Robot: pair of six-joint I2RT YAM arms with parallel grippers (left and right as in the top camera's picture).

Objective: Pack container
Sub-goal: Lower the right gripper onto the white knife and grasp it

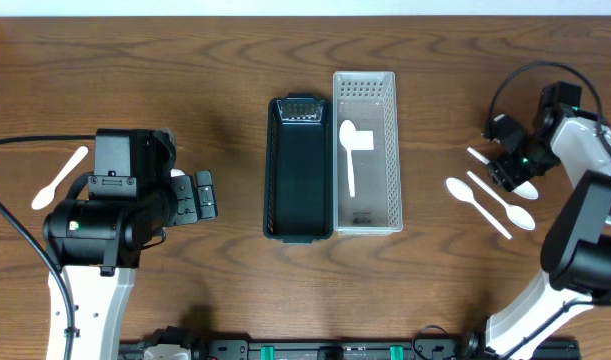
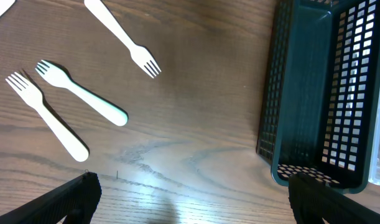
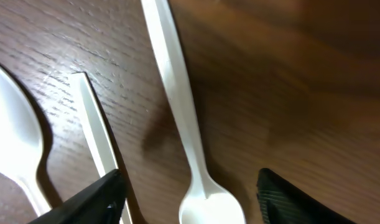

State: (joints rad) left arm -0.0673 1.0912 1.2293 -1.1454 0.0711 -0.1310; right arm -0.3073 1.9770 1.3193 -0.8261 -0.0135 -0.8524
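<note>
Black fingertips (image 3: pixel 96 199) of the right gripper (image 3: pixel 193 199) fill the lower corners of the right wrist view. They stand apart, one on either side of a white spoon (image 3: pixel 177 106). Its bowl lies between them with bare wood showing on both sides, so neither fingertip visibly touches it and nothing is clamped. Beside this spoon lie a flat handle (image 3: pixel 93 130) and the bowl of a second spoon (image 3: pixel 12 137), all resting on the wooden table (image 3: pixel 289 74).

Seen from overhead, the right gripper is at the table's right side, low over a loose group of three white utensils and well apart from the containers.

At the table's centre two long lattice containers stand side by side, their long walls touching. The dark container (image 1: pixel 272 170) is on the left and the pale container (image 1: pixel 393 140) on the right. The pale one holds a single packed spoon (image 1: pixel 350 150), lying lengthwise with its bowl toward the far end. The dark one appears to hold nothing.

The left gripper (image 2: pixel 193 190) has its jaws spread wide with only bare wood between them, near a corner of the dark container. Three white forks lie on the table in its wrist view: a near fork (image 2: pixel 46 118), a middle fork (image 2: pixel 81 93) and a far fork (image 2: pixel 124 37). A lone spoon (image 1: pixel 60 178) lies at the table's far left, outside the left arm.
</note>
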